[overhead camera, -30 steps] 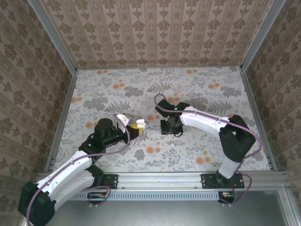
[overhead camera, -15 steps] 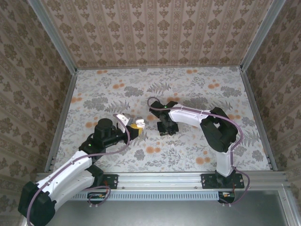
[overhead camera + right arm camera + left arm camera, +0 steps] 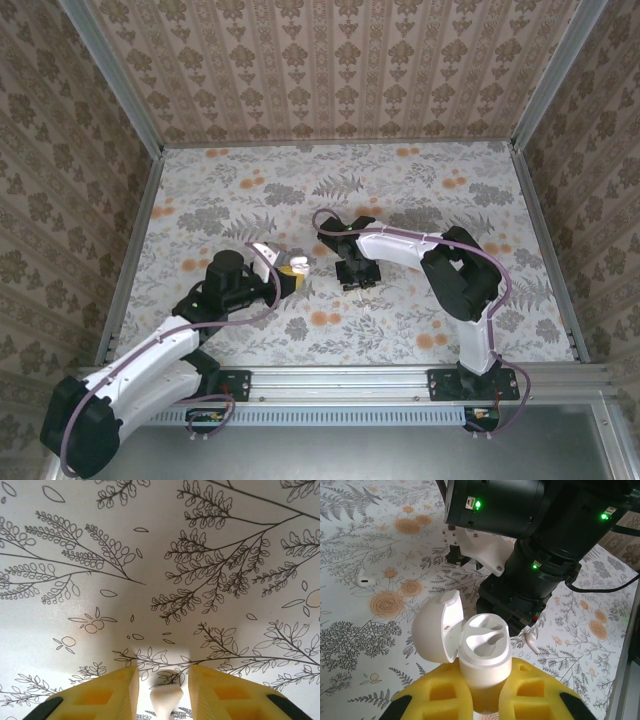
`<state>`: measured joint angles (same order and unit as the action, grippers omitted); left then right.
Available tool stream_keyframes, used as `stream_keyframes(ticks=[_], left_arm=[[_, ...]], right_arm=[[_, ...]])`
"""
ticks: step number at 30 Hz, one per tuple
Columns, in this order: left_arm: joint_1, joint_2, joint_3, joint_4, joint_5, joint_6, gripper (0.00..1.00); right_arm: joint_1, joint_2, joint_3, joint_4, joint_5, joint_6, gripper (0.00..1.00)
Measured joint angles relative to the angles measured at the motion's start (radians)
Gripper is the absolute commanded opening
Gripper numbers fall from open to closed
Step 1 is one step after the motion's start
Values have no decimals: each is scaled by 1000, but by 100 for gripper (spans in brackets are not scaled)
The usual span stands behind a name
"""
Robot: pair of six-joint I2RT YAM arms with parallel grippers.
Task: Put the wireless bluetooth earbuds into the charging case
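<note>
The left gripper (image 3: 487, 682) was clamped on the white charging case (image 3: 485, 655), its yellow pads pressed to the base. The lid (image 3: 436, 630) was swung open and both sockets were empty. A small grey mark inside the lid was too small to read. The right gripper (image 3: 164, 677) (green lights (image 3: 478, 503) glowing on its black housing) pointed down at the floral table (image 3: 430, 190) near the case. Its jaws stood apart with a white earbud (image 3: 165, 699) lying between them, a gap on either side. A second earbud (image 3: 365, 581) lay on the table, well apart from the case.
</note>
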<state>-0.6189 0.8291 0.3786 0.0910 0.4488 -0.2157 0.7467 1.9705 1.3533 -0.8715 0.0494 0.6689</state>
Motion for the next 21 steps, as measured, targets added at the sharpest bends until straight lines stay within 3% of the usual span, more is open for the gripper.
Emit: stream_keyframes(ticks=[12,21], left_arm=[[5,2,0,6,3,0,0],[5,2,0,13,18,0,0]], right_arm=[[12,0,-16,-7,1,-4,31],[20,-4,-18,0,4,-8,16]])
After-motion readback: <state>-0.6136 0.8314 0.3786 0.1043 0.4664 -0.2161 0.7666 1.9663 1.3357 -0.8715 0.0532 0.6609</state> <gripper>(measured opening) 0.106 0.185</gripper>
